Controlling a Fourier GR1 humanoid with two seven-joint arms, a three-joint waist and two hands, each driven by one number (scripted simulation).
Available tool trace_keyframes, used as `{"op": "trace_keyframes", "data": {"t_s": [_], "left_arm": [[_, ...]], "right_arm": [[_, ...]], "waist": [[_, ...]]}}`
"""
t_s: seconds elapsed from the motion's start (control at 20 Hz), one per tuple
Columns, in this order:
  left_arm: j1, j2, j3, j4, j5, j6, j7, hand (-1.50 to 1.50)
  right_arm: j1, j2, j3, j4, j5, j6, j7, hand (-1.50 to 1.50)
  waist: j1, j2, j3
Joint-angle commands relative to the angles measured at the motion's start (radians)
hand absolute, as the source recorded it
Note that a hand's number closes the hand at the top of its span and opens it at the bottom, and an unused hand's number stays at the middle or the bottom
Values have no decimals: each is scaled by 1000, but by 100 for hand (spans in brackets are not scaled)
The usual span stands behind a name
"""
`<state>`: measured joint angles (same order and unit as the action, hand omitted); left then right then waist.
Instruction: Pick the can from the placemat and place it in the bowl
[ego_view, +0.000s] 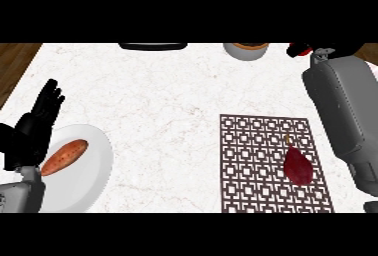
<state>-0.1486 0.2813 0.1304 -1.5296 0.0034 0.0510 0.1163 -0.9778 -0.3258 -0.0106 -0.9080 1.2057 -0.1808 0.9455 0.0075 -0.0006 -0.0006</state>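
One can (297, 49) at right hand (332, 50)

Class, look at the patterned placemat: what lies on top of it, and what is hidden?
A dark red vegetable lies on the placemat. No can shows there. The right forearm covers none of the mat.

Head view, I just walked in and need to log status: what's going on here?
The right hand is stretched out to the far right edge, just right of the bowl. Something red shows at the hand, possibly the can, but it is too hidden to be sure. No can stands on the placemat, only a dark red item. The left hand rests open at the left, beside a white plate holding an orange-brown food.
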Motion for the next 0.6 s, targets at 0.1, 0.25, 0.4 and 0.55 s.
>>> {"op": "trace_keyframes", "data": {"t_s": [0.1, 0.25, 0.4, 0.55], "left_arm": [[28, -20, -5, -43, -24, 20, 7, 0], [47, -28, -8, -41, -14, 0, -12, 0], [13, -14, 4, -36, -10, -6, 20, 0], [-24, 2, 30, 22, -3, -16, -7, 0]], "right_arm": [[81, -78, -52, -151, -34, 36, -14, 150], [37, -130, -152, -16, -98, -55, -107, 150], [68, -152, -202, 70, -145, -142, -214, 150], [113, -204, -258, 120, -210, -193, -341, 150]], "waist": [[-14, -4, 0], [2, 2, 1], [6, 5, 1], [3, 8, 1]]}}
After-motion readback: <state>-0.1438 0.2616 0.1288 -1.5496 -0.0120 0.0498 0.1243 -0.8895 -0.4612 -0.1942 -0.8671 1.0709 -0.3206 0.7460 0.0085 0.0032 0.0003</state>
